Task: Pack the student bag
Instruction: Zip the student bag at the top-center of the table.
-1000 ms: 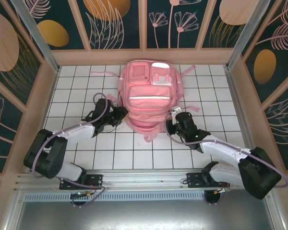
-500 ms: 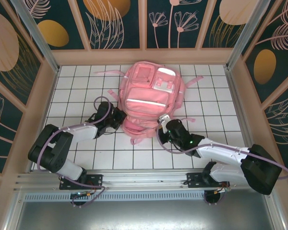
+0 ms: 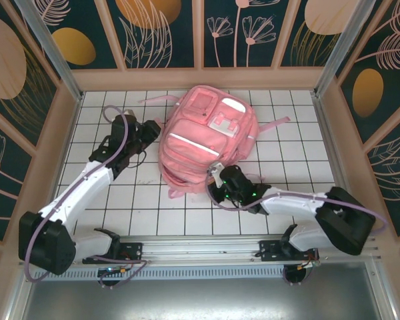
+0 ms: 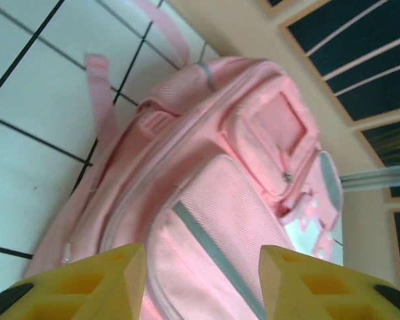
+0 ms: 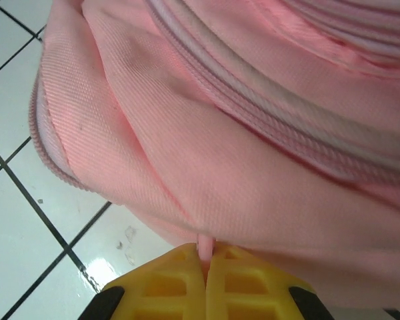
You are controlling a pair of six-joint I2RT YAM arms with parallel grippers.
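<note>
The student bag [image 3: 203,137], a big pink backpack with a silvery stripe and front pockets, lies tilted on the white tiled table [image 3: 120,200]. My right gripper [image 3: 220,181] is at its near lower edge. In the right wrist view that gripper [image 5: 205,257] is shut on a small pink pull tab of the bag. My left gripper [image 3: 149,130] hovers off the bag's left side. It is open [image 4: 203,280], its yellow fingers [image 4: 110,283] wide apart with the bag's striped pocket [image 4: 220,220] beyond them and nothing held.
Pink straps [image 3: 153,101] trail from the bag toward the back wall and to the right [image 3: 273,124]. Wooden walls [image 3: 200,79] and slanted metal posts [image 3: 50,47] close the table in. A metal rail [image 3: 200,250] runs along the near edge.
The bag has been dragged left and turned, its lower end pulled by the right gripper. The left gripper opened, let go of the bag and rose back to its upper left side.
</note>
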